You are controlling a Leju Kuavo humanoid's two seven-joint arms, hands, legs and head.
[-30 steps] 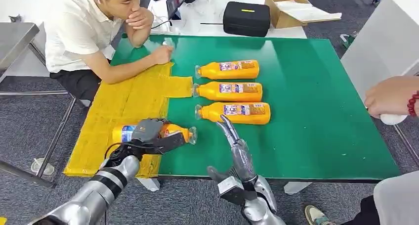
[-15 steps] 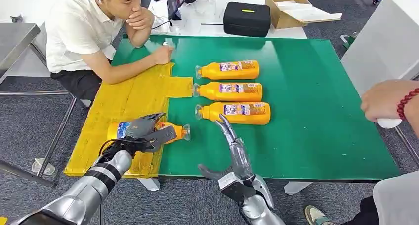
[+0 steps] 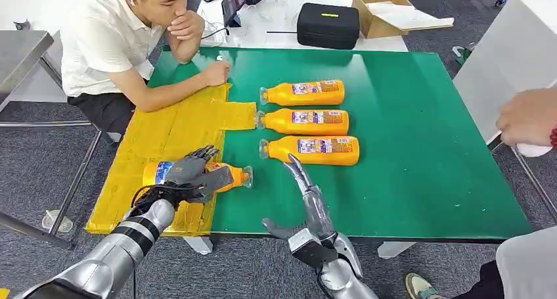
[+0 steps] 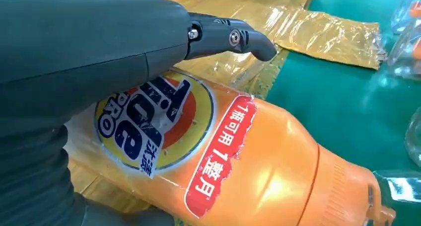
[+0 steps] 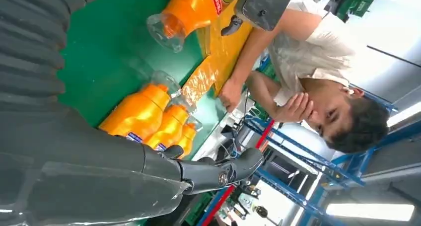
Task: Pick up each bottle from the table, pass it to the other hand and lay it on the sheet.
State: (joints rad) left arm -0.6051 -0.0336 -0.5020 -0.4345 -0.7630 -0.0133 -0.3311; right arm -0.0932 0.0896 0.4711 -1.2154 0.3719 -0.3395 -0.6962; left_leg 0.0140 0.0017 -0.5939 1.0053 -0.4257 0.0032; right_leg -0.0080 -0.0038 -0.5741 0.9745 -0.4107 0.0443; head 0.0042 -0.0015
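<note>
An orange bottle [image 3: 197, 174] is seen lying on its side at the yellow sheet's [image 3: 164, 138] near edge, cap end over the green tabletop [image 3: 407, 148], at about 7 o'clock from the tabletop's middle. It is covered from above by the left hand [image 3: 190, 175]; its fingers [image 4: 233, 37] are open, released from the bottle. Three more bottles [image 3: 310, 121] are laid in a row near mid-tabletop, at 1 o'clock from the first. The right hand [image 3: 309, 200] is held at 6 o'clock, empty, fingers straight and spread. A seated person [image 3: 111, 43] is placed at 11 o'clock.
</note>
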